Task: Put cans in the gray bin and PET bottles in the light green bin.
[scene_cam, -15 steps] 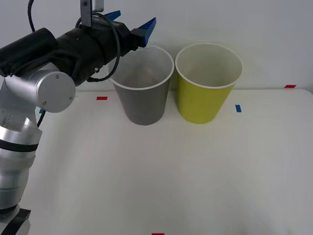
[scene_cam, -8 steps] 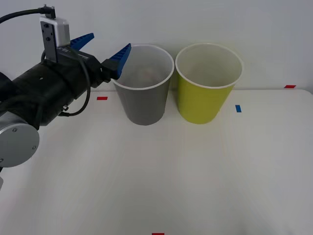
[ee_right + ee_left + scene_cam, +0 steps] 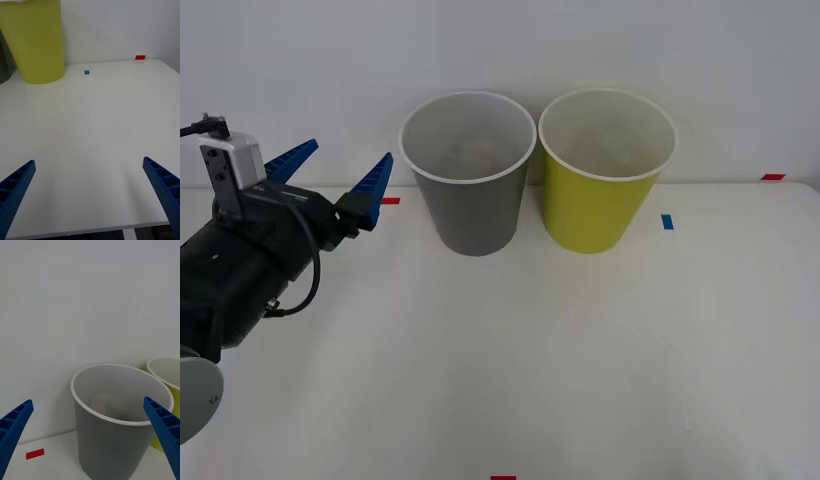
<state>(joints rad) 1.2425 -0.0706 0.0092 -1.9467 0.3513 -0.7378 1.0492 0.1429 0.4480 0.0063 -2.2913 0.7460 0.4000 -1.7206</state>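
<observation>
Left pincer, front view: my left pincer [image 3: 335, 175] hangs released at 9 o'clock, blue fingers [image 3: 374, 181] spread, holding nothing, apart from the gray bin [image 3: 469, 172].
Bins, front view: gray bin at 12 o'clock on the worktop [image 3: 580, 350], light green bin [image 3: 604, 170] just beside it toward 1 o'clock; something pale lies blurred inside the gray one.
Right wrist view: my right pincer [image 3: 92, 195] is released above bare worktop; light green bin well ahead.
Left wrist view: gray bin between my spread fingertips.

What lies inside the gray bin [image 3: 112, 435] is too blurred to tell.
</observation>
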